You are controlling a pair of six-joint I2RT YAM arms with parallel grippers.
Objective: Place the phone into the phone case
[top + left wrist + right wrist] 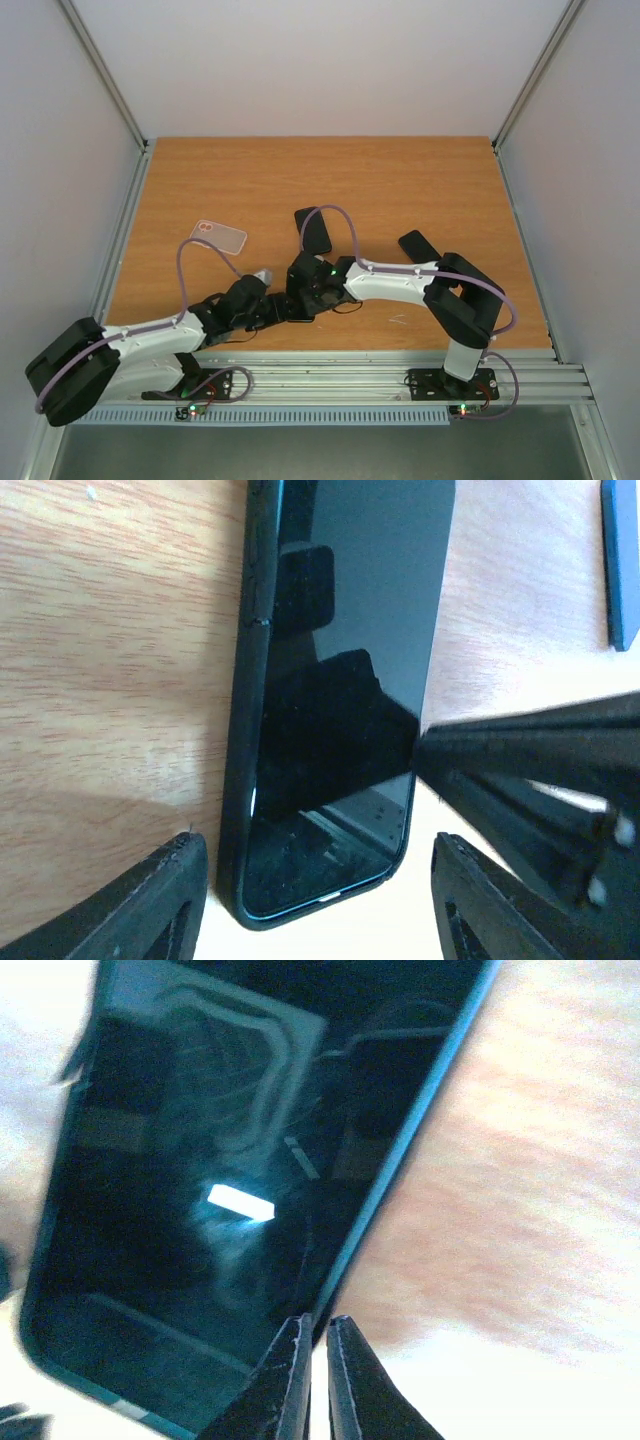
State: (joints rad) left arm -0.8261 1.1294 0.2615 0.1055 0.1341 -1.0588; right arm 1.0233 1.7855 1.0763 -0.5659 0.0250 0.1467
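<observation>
A dark phone (340, 680) with a thin blue rim lies screen up on the wooden table, sitting in a black case whose thick wall (238, 740) shows along its left side. My left gripper (318, 865) is open, with one finger on each side of the phone's near end and not touching it. My right gripper (318, 1325) is shut, its tips resting at the phone's (200, 1160) right edge. It also shows in the left wrist view (530, 770). In the top view both grippers (268, 300) (303, 288) meet near the table's front edge and hide most of the phone.
A clear phone case (220, 236) lies to the left of centre. Two dark flat slabs lie on the table, one at the centre (313, 230) and one to the right (418, 245). A blue edge (620, 570) shows at the right of the left wrist view.
</observation>
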